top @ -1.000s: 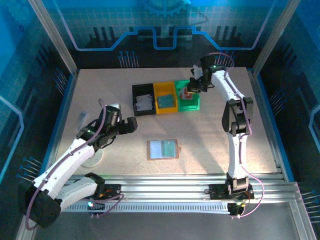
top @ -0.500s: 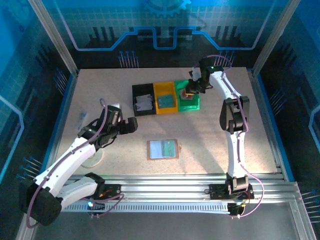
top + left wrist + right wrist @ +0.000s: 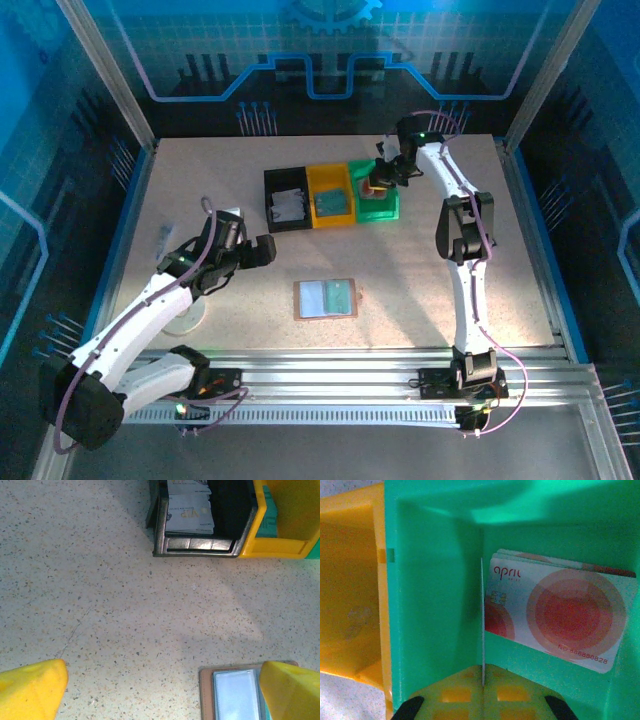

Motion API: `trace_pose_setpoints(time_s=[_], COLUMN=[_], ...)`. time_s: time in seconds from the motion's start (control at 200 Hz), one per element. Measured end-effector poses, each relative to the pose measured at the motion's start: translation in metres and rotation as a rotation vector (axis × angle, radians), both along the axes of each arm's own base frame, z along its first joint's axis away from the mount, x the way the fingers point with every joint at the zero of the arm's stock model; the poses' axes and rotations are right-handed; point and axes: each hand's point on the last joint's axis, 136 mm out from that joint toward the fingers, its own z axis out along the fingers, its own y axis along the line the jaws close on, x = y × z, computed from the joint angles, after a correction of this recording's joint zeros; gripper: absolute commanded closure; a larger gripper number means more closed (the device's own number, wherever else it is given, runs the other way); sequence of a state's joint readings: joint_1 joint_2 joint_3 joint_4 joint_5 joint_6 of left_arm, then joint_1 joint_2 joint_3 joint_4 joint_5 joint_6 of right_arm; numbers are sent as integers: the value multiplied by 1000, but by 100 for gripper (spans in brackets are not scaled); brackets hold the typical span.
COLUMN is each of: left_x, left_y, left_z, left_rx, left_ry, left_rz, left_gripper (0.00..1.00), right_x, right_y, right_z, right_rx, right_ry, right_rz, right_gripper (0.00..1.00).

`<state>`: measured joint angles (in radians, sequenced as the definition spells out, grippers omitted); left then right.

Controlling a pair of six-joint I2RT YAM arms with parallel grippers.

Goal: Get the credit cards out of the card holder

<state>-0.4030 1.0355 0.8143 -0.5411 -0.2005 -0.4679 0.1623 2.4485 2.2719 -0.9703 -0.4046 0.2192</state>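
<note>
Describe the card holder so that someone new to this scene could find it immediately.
On the speckled table, find the row of bins at the far side. Toward the near edge lies the card holder, alone: flat, open, tan-rimmed with pale blue-green pockets, not a deep plastic box.

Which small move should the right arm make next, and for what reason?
Probably open the right claw and let go. It pinches a thin card edge-on, low inside the green bin, beside a reddish card lying there, so the card should drop in.
</note>
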Motion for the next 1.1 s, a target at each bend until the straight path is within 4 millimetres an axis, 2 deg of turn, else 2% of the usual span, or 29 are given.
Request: trace_pose_setpoints(time_s=[0.07, 0.225, 0.49, 0.63, 0.88, 0.985, 1.101], left_x=[0, 0, 0, 0, -1, -2, -6], left_y=[0, 0, -1, -2, -3, -8, -17], left_z=[0, 0, -2, -2, -2, -3, -2], left_rx=[0, 0, -3, -5, -11, -30, -70], left_ry=[0, 1, 9, 10, 13, 21, 37], left_rz=[0, 0, -5, -6, -12, -35, -66], left_gripper=[1, 1, 0, 1, 1, 1, 1], right_x=[2, 4, 6, 11, 24, 15, -19], right_y=[0, -1, -6, -5, -10, -12, -5], right_z=[2, 4, 10, 26, 65, 77, 101], right_rx=[-4, -9, -29, -23, -45, -54, -52], right_ry=[-5, -13, -18, -50, -138, -141, -143], right_rz=[-1, -4, -20, -29, -56, -59, -48], right_gripper=[84, 80, 64, 53, 54, 55, 55])
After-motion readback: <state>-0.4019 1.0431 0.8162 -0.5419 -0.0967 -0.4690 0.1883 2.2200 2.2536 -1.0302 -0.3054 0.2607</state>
